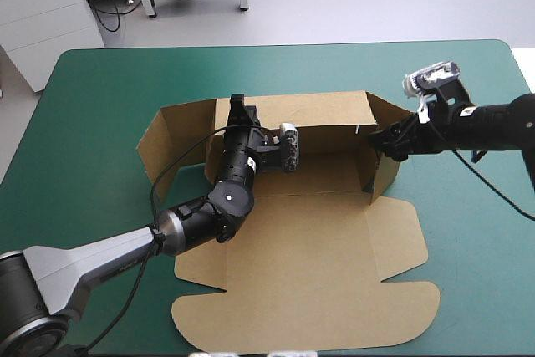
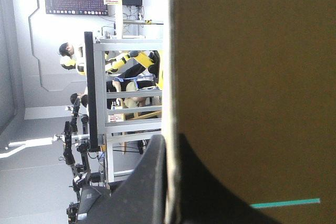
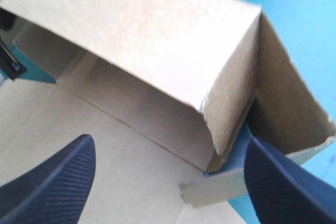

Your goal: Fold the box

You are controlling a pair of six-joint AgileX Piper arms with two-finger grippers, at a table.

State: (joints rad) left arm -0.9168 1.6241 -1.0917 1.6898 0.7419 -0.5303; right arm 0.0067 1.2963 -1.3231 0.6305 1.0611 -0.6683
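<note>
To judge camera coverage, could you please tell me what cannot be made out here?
Left wrist view: the box, clamped in the left gripper, hides most of the table.
High view: the left arm hides most of that grip.
Right wrist view: the box's far end is cut off.

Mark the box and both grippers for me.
box (image 1: 326,282), high view, on its flat lid panel.
left gripper (image 1: 237,106), high view, midway between its fingertips.
right gripper (image 1: 383,138), high view, midway between its fingertips.

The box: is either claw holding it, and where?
The left gripper is shut on the top edge of the box's far wall. The right gripper stands open at the right end wall, holding nothing.
</note>
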